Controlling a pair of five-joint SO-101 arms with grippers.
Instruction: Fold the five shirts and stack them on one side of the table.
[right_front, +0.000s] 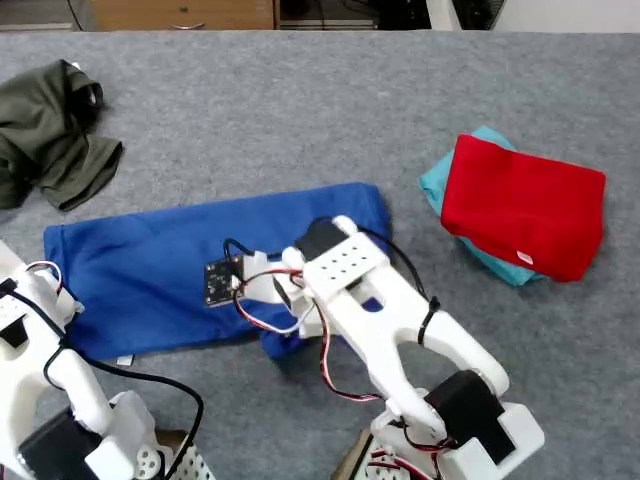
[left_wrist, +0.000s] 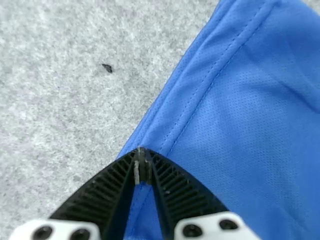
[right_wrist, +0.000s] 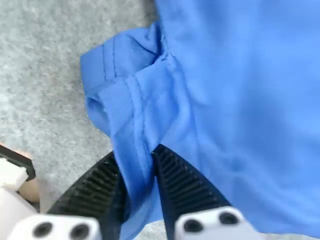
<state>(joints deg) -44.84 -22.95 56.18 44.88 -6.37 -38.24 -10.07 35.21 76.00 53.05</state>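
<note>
Two wrist views: left gripper (left_wrist: 141, 164) shut and empty over blue shirt, right gripper (right_wrist: 142, 160) pinches it; high view: red shirt (right_front: 525, 205) seemingly folded.

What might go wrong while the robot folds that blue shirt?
1. The left jaws pinch only the very edge of the blue shirt, right at their tips, so it may slip free when lifted.
2. The right jaws hold a bunched-up wad of it, so the fold might come out crumpled.
3. A swinging arm could perhaps nudge the folded red shirt nearby.
</note>
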